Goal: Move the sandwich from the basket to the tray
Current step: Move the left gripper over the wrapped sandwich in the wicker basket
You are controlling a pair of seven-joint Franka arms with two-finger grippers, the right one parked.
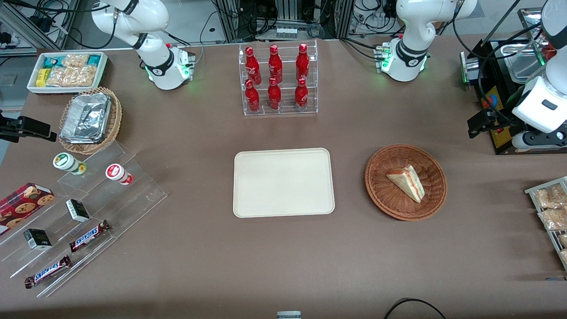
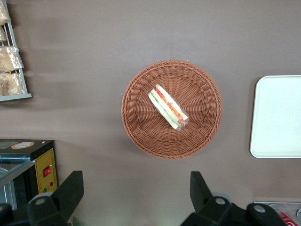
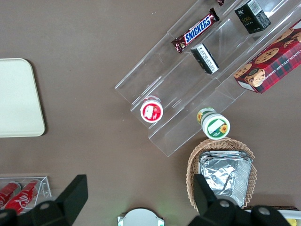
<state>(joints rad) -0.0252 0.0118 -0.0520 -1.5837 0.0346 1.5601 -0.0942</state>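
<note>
The sandwich point(image 1: 407, 182) point(image 2: 168, 107), a pale triangular wedge with orange-red and green filling along its edge, lies in the round reddish-brown wicker basket point(image 1: 405, 213) point(image 2: 136, 134). The cream tray point(image 1: 283, 182) point(image 2: 277, 117) sits bare beside the basket, toward the parked arm's end of the table. My left gripper point(image 2: 136, 181) hangs open high above the table, off the basket's rim toward the working arm's end, with nothing between its fingers point(image 2: 70, 188).
A clear rack of red bottles point(image 1: 279, 79) stands farther from the front camera than the tray. A black machine point(image 1: 496, 102) and a rack of snack bags point(image 1: 551, 212) sit at the working arm's end. Acrylic steps with snacks point(image 1: 79, 212) and a foil-tray basket point(image 1: 88, 119) are at the parked arm's end.
</note>
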